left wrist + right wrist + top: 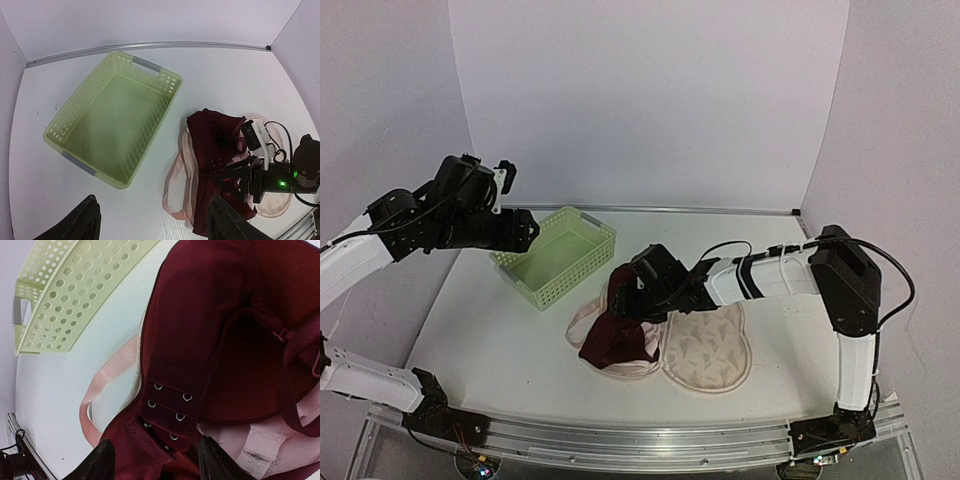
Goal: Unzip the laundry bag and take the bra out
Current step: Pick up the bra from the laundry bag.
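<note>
Low over bra [200,315] on opened laundry bag [712,352] | right gripper [157,461]: jaws apart astride hook band; left gripper [152,212]: wide, empty, raised near basket [87,85]

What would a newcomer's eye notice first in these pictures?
The dark maroon bra, lying in the middle partly on the opened laundry bag, draws the eye. The right arm reaches over it, jaws spread close above the fabric. Behind it on the left stands an empty light green basket.

White table [500,350], pale lilac walls [650,100]
</note>
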`<action>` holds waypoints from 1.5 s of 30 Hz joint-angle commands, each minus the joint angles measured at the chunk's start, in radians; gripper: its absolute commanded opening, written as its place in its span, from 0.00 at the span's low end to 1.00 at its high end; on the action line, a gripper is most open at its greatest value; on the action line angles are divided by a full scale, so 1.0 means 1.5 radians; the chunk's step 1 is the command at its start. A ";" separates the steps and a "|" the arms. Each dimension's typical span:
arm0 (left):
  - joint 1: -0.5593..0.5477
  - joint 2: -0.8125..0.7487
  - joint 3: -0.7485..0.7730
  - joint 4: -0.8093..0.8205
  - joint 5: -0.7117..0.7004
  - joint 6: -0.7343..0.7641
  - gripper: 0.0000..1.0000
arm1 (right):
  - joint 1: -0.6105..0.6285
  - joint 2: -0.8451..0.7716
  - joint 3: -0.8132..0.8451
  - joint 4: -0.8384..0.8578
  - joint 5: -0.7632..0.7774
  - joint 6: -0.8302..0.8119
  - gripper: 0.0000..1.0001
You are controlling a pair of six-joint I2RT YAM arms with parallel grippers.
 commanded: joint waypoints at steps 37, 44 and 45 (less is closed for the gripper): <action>0.002 0.002 -0.004 0.007 -0.007 -0.015 0.73 | -0.017 0.077 0.058 0.117 -0.045 0.026 0.00; 0.002 0.006 0.005 0.008 -0.008 -0.018 0.73 | -0.018 -0.001 -0.010 0.180 -0.048 0.018 0.00; 0.002 0.008 0.006 0.008 -0.008 -0.019 0.72 | -0.017 -0.014 -0.021 0.192 -0.049 0.017 0.00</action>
